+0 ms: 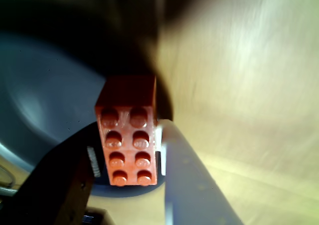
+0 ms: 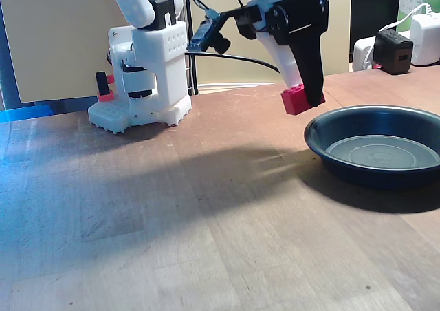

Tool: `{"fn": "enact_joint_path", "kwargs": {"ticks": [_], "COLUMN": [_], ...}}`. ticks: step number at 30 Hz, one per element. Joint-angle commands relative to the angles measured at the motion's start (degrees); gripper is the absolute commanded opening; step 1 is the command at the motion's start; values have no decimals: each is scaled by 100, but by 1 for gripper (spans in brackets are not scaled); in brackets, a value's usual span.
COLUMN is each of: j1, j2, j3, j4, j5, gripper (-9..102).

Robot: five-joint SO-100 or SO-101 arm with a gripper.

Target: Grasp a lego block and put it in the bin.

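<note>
Since the gripper (image 2: pixel 302 99) is clamped on the block (image 2: pixel 295 101), we read it as carried clear of the desk (image 2: pixel 206 221) | block hangs just outside the bin (image 2: pixel 323 149) rim | drop pending.

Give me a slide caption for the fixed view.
Gripper holds the red lego block above the table, beside the bin.

The wrist view is soft and smeared, sharp only on the small red studded plastic brick (image 1: pixel 128 135), with pale glare on the wood to its right and darkness above it. In the fixed view, daylight is crisp but uneven, bluish at the left, and a broad soft shadow lies on the brown wooden table (image 2: pixel 172 242) left of the dark round dish (image 2: pixel 377 146).
</note>
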Motion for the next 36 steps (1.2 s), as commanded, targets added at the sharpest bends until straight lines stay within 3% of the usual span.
{"fn": "enact_joint_path", "kwargs": {"ticks": [1,22,36], "j1": [-149,-325,-167], "j2": [-369,-3419,-3867], "j3": [-554,-3516,-3779], "j4": [-62,-35,-26], "j5": [149,703,114], "gripper": [0,0,1]}}
